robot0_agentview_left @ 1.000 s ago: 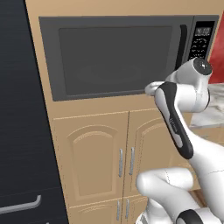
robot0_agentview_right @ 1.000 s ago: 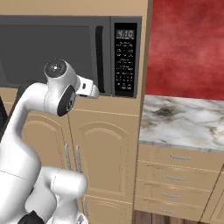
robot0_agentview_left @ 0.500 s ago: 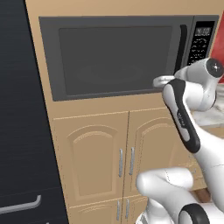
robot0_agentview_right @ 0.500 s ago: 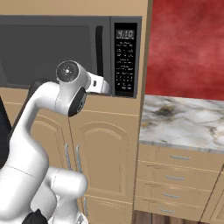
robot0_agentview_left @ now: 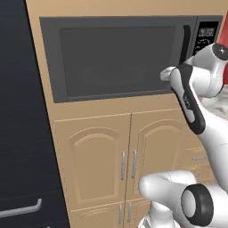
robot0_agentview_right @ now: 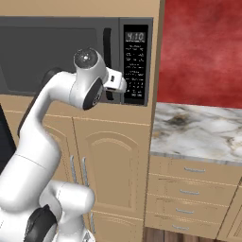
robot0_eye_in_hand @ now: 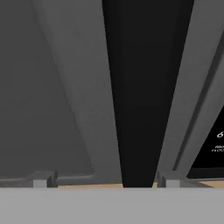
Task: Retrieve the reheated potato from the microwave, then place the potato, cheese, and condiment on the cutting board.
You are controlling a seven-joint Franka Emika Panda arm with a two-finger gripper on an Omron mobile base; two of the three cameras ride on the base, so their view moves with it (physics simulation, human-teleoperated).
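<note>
Gripper point(robot0_eye_in_hand: 103, 180) is straddling the microwave point(robot0_agentview_left: 111, 58) door handle point(robot0_eye_in_hand: 144, 87) — jaws looking apart, 1 fingertip either side, prob not yet clamped. Handle's rigid, smooth — take it mid-bar. Potato presumably sitting inside, door shut.

The microwave point(robot0_agentview_left: 116, 58) door is shut, so nothing can reach inside. Its black handle point(robot0_eye_in_hand: 146, 87) stands right between the two tips of the pincer point(robot0_eye_in_hand: 103, 178), with a little room on each side. At 3 o'clock, the button panel point(robot0_agentview_right: 135, 59) is close by.
</note>
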